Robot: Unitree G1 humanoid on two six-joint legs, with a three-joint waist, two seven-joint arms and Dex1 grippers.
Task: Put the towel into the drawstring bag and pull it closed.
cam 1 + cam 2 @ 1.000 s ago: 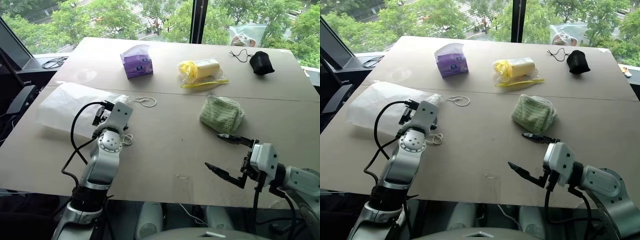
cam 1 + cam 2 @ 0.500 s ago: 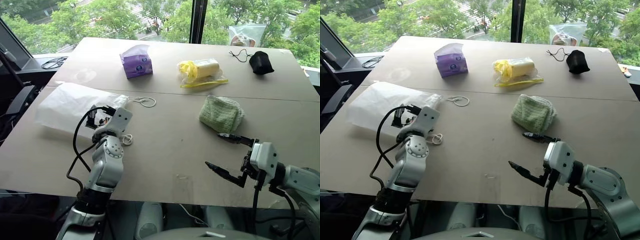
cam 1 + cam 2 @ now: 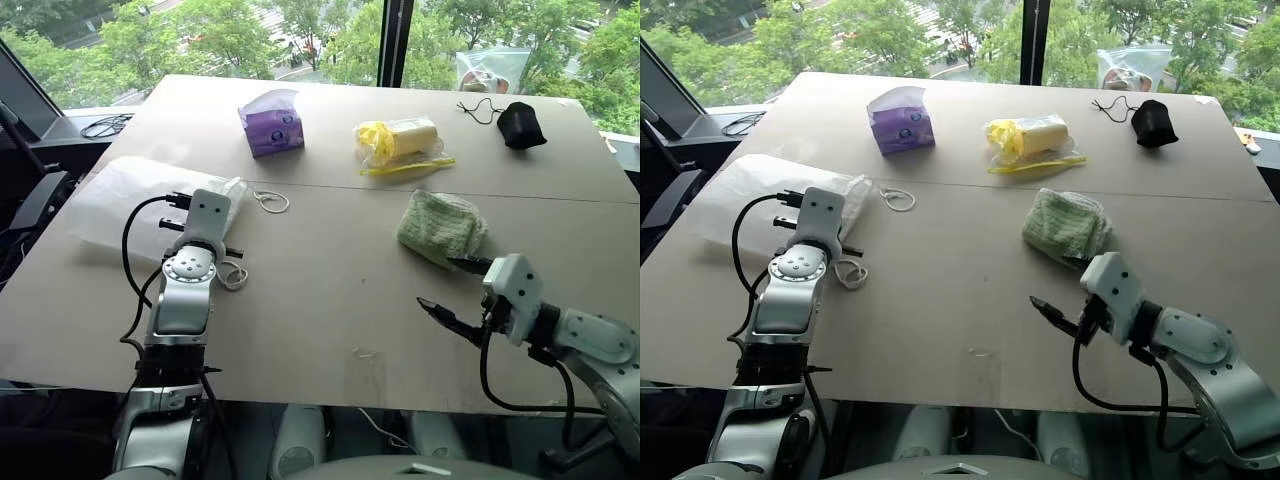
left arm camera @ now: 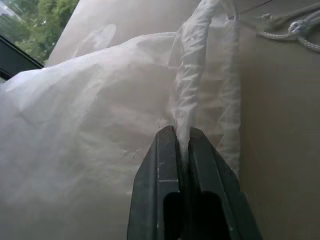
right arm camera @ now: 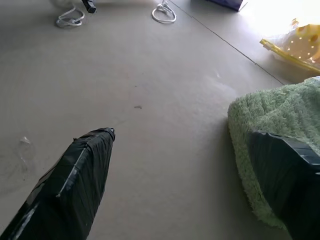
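Observation:
The pale green towel (image 3: 440,228) lies folded on the right half of the table. My right gripper (image 3: 452,288) is open just in front of it. One of its fingers (image 5: 280,170) rests against the towel's near edge, the other over bare table. The translucent white drawstring bag (image 3: 120,200) lies flat at the left. My left gripper (image 4: 182,132) is shut on a bunched fold of the bag's mouth edge (image 4: 192,85). One white cord loop (image 3: 268,202) lies beyond the bag's mouth, and another (image 3: 232,275) lies beside my left wrist.
At the back of the table (image 3: 330,300) stand a purple tissue pack (image 3: 272,122), a yellow item in clear plastic (image 3: 405,140) and a small black pouch (image 3: 522,125). A window runs behind the far edge. A dark ledge with a cable (image 3: 108,125) borders the left side.
My left gripper rolled, moved out toward the bag and shut on its mouth edge; the bag's mouth and far cord loop shifted left. My right gripper advanced to the towel's near edge.

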